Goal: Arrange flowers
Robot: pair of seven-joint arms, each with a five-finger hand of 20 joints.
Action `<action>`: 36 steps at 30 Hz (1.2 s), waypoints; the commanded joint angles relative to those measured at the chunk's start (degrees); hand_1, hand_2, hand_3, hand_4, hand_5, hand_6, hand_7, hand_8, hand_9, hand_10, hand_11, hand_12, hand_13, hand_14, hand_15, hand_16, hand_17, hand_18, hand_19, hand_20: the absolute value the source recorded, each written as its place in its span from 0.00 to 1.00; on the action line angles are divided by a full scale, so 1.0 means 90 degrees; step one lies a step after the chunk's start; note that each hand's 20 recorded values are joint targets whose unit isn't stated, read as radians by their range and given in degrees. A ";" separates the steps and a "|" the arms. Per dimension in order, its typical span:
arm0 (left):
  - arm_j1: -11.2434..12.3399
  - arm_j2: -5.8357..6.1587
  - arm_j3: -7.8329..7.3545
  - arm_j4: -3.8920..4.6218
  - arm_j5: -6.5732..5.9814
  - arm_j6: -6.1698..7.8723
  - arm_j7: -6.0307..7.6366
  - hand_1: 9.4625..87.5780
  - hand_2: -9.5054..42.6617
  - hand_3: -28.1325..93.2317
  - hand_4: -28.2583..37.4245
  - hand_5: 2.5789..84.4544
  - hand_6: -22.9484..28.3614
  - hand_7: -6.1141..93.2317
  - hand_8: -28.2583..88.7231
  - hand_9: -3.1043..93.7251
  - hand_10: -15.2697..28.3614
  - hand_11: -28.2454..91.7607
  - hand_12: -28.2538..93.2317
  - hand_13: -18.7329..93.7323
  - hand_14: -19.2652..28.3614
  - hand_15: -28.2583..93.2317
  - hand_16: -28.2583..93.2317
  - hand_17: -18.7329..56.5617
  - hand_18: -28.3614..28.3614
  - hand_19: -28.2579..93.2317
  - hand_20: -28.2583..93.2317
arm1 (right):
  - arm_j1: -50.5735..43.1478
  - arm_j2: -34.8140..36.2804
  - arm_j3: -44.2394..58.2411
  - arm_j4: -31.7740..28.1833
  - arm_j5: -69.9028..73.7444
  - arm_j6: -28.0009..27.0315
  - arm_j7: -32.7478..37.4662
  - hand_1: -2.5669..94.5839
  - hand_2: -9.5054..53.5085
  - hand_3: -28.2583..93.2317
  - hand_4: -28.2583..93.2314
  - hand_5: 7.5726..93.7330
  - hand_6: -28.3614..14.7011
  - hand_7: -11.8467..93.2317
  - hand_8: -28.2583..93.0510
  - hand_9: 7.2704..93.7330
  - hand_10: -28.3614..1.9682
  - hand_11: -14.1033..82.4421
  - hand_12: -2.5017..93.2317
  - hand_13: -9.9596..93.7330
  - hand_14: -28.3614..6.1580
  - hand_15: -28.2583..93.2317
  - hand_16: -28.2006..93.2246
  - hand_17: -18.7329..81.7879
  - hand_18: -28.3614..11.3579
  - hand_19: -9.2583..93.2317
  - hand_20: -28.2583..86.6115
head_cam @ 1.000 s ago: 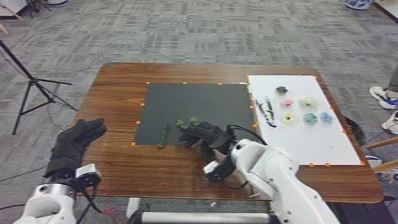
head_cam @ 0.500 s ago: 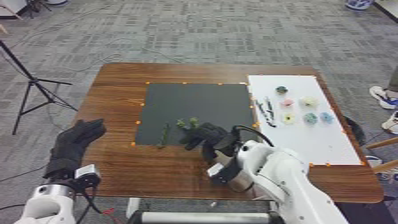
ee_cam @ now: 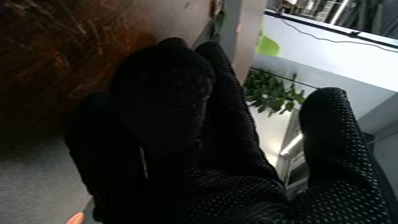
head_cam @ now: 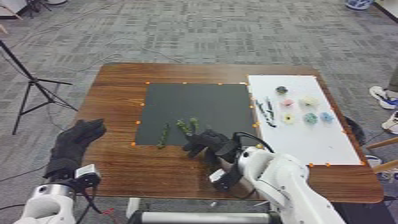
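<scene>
My right hand [head_cam: 211, 141] is at the lower edge of the black mat [head_cam: 200, 102], palm down with its fingers relaxed. Two short green stems, one on the left [head_cam: 183, 126] and one on the right [head_cam: 194, 124], lie on the mat just beyond its fingertips. A longer green stem [head_cam: 164, 135] lies to their left. In the right wrist view the hand [ee_cam: 209, 165] has extended fingers, one finger apart, and nothing visible held. My left hand [head_cam: 80, 136] hovers open at the table's left side. Flower heads in pink [head_cam: 287, 102], cream [head_cam: 308, 101], yellow [head_cam: 288, 118] and blue [head_cam: 326, 118] sit on the white sheet.
The white sheet [head_cam: 315, 142] covers the table's right side. It also bears a dark green head [head_cam: 282, 90], a teal head [head_cam: 310, 118] and thin black-and-white pieces [head_cam: 267, 112]. Orange markers edge the mat and sheet. A tripod [head_cam: 34, 80] stands left of the table.
My right hand has drawn back from the two short stems, toward the near edge and slightly right, uncovering more of them. The left hand has kept still.
</scene>
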State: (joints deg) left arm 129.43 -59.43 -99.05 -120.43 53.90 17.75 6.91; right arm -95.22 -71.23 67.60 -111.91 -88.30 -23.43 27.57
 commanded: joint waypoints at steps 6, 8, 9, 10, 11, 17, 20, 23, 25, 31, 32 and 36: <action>-0.0013 -0.0008 0.0021 0.0002 -0.0008 -0.0072 -0.0102 0.15 0.41 0.79 0.00 0.60 0.53 0.23 0.19 0.53 0.67 0.42 0.34 0.49 0.77 0.40 0.23 0.30 0.65 0.28 0.34 | 0.0076 -0.0085 -0.0051 0.0092 -0.0172 0.0065 -0.0083 0.23 0.47 0.62 0.12 0.61 0.52 0.20 0.17 0.64 0.45 0.22 0.10 1.00 0.66 0.68 0.44 0.80 0.23 1.00 0.70; -0.0010 -0.0004 0.0021 -0.0005 0.0002 -0.0066 -0.0110 0.16 0.41 0.79 0.00 0.60 0.53 0.23 0.19 0.53 0.68 0.42 0.34 0.49 0.77 0.40 0.23 0.30 0.66 0.28 0.34 | 0.0091 -0.0096 -0.0066 0.0097 -0.0203 0.0079 -0.0104 0.23 0.47 0.62 0.12 0.61 0.52 0.20 0.17 0.64 0.45 0.22 0.10 1.00 0.65 0.68 0.44 0.80 0.23 1.00 0.70; -0.0017 -0.0002 0.0022 0.0001 -0.0002 -0.0073 -0.0110 0.16 0.41 0.79 0.00 0.60 0.53 0.23 0.19 0.53 0.68 0.42 0.34 0.49 0.77 0.40 0.23 0.30 0.66 0.28 0.34 | 0.0106 -0.0101 -0.0071 0.0101 -0.0212 0.0085 -0.0118 0.23 0.47 0.62 0.12 0.61 0.52 0.20 0.17 0.64 0.45 0.22 0.10 1.00 0.66 0.68 0.44 0.80 0.23 1.00 0.70; -0.0014 -0.0001 0.0021 0.0001 -0.0008 -0.0072 -0.0103 0.16 0.41 0.79 0.00 0.60 0.53 0.23 0.19 0.53 0.68 0.42 0.34 0.49 0.77 0.40 0.23 0.30 0.65 0.28 0.34 | 0.0127 -0.0108 -0.0079 0.0108 -0.0218 0.0107 -0.0130 0.23 0.47 0.62 0.12 0.61 0.52 0.20 0.17 0.64 0.45 0.22 0.10 1.00 0.66 0.68 0.44 0.80 0.23 1.00 0.70; -0.0011 -0.0005 0.0021 0.0001 -0.0011 -0.0064 -0.0092 0.15 0.41 0.79 0.00 0.60 0.53 0.23 0.19 0.53 0.68 0.42 0.34 0.49 0.77 0.40 0.23 0.30 0.66 0.28 0.34 | 0.0155 -0.0112 -0.0098 0.0123 -0.0241 0.0126 -0.0154 0.23 0.47 0.62 0.12 0.61 0.52 0.20 0.17 0.64 0.45 0.22 0.10 1.00 0.66 0.68 0.44 0.80 0.23 1.00 0.70; -0.0066 -0.0017 0.0065 0.0022 -0.0016 -0.0063 -0.0046 0.15 0.41 0.79 0.00 0.60 0.53 0.23 0.19 0.53 0.68 0.42 0.34 0.49 0.77 0.40 0.23 0.30 0.65 0.28 0.34 | 0.0310 -0.0176 -0.0118 0.0217 -0.0285 0.0098 -0.0211 0.22 0.47 0.63 0.12 0.60 0.52 0.20 0.17 0.63 0.46 0.22 0.10 1.00 0.66 0.68 0.44 0.80 0.23 1.00 0.70; -0.0060 -0.0030 0.0072 0.0028 -0.0026 -0.0051 -0.0026 0.16 0.41 0.79 0.00 0.60 0.53 0.23 0.19 0.53 0.68 0.42 0.34 0.49 0.77 0.40 0.23 0.30 0.65 0.28 0.34 | 0.0296 -0.0147 -0.0128 0.0181 -0.0282 0.0101 -0.0229 0.22 0.47 0.63 0.12 0.60 0.53 0.20 0.17 0.63 0.46 0.22 0.10 1.00 0.66 0.68 0.44 0.80 0.23 1.00 0.70; -0.0053 -0.0040 0.0074 0.0020 -0.0022 -0.0028 -0.0016 0.15 0.41 0.79 0.00 0.60 0.53 0.23 0.19 0.53 0.68 0.42 0.34 0.49 0.77 0.40 0.23 0.30 0.65 0.28 0.34 | 0.0249 -0.0108 -0.0091 0.0122 -0.0237 0.0065 -0.0220 0.22 0.47 0.63 0.12 0.60 0.53 0.21 0.17 0.63 0.46 0.22 0.10 1.00 0.66 0.67 0.44 0.80 0.23 1.00 0.70; -0.0028 -0.0046 0.0059 0.0013 -0.0027 -0.0019 0.0001 0.15 0.41 0.79 0.00 0.60 0.53 0.23 0.19 0.53 0.68 0.42 0.34 0.49 0.77 0.40 0.23 0.30 0.65 0.28 0.34 | 0.0209 -0.0062 -0.0066 0.0057 -0.0160 0.0023 -0.0197 0.22 0.47 0.63 0.12 0.60 0.53 0.21 0.17 0.63 0.46 0.22 0.10 1.00 0.66 0.67 0.44 0.80 0.23 1.00 0.70; -0.0035 -0.0055 0.0069 0.0010 -0.0021 -0.0006 0.0011 0.15 0.41 0.79 0.00 0.60 0.53 0.23 0.19 0.54 0.68 0.42 0.34 0.49 0.77 0.40 0.23 0.30 0.65 0.28 0.34 | 0.0056 0.0011 0.0256 -0.0266 0.0338 -0.0309 -0.0149 0.22 0.47 0.63 0.12 0.60 0.53 0.21 0.17 0.63 0.46 0.23 0.10 1.00 0.66 0.68 0.44 0.80 0.23 1.00 0.70; -0.0029 -0.0059 0.0064 0.0010 -0.0027 -0.0010 0.0023 0.15 0.41 0.79 0.00 0.60 0.53 0.23 0.19 0.54 0.68 0.42 0.34 0.49 0.77 0.40 0.23 0.30 0.65 0.28 0.34 | 0.0048 0.0029 0.0355 -0.0345 0.0520 -0.0358 -0.0150 0.22 0.47 0.63 0.12 0.60 0.53 0.21 0.17 0.64 0.45 0.23 0.10 1.00 0.66 0.67 0.44 0.80 0.23 1.00 0.70; -0.0035 -0.0056 0.0064 0.0011 -0.0023 -0.0009 0.0011 0.15 0.41 0.79 0.00 0.60 0.53 0.23 0.19 0.53 0.68 0.42 0.34 0.49 0.77 0.40 0.23 0.30 0.65 0.28 0.34 | 0.0129 0.0026 0.0889 -0.0637 0.1394 -0.0725 0.0072 0.23 0.46 0.63 0.12 0.62 0.53 0.21 0.17 0.68 0.43 0.24 0.11 1.00 0.66 0.67 0.44 0.80 0.23 1.00 0.70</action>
State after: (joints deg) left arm 128.77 -59.46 -98.54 -120.26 53.87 17.73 6.84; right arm -94.43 -71.50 69.67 -113.32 -85.15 -25.81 26.24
